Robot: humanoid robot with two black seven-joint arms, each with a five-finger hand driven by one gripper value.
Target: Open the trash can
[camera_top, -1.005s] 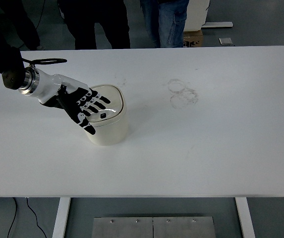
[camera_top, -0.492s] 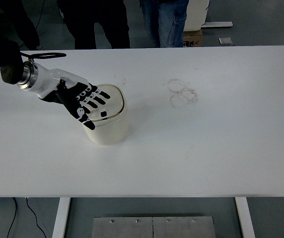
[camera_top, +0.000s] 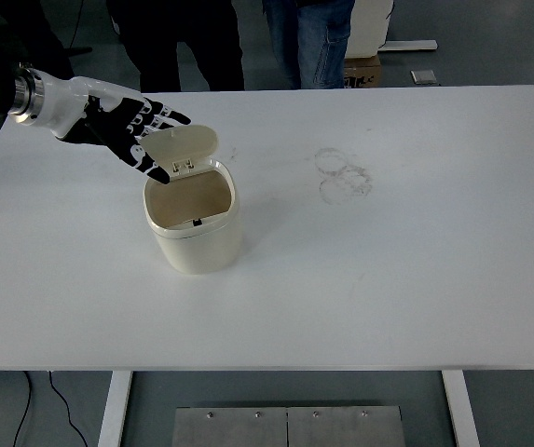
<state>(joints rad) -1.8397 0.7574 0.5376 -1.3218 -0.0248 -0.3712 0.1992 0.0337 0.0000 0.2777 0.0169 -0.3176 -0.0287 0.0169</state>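
A small cream trash can [camera_top: 195, 233] stands on the white table [camera_top: 388, 270], left of centre. Its lid [camera_top: 181, 152] is flipped up at the back, and the tan inside shows. My left hand [camera_top: 141, 135], black with white joints, hovers above and behind the can, at the raised lid's left edge. Its fingers are spread flat and hold nothing. The right arm is out of the picture.
Faint ring stains [camera_top: 343, 175] mark the table right of the can. People's legs [camera_top: 308, 37] stand beyond the far edge. A cardboard box [camera_top: 363, 71] sits on the floor behind the table.
The left hand pressed on the closed lid, then rose and drew back up-left. The lid has sprung open.
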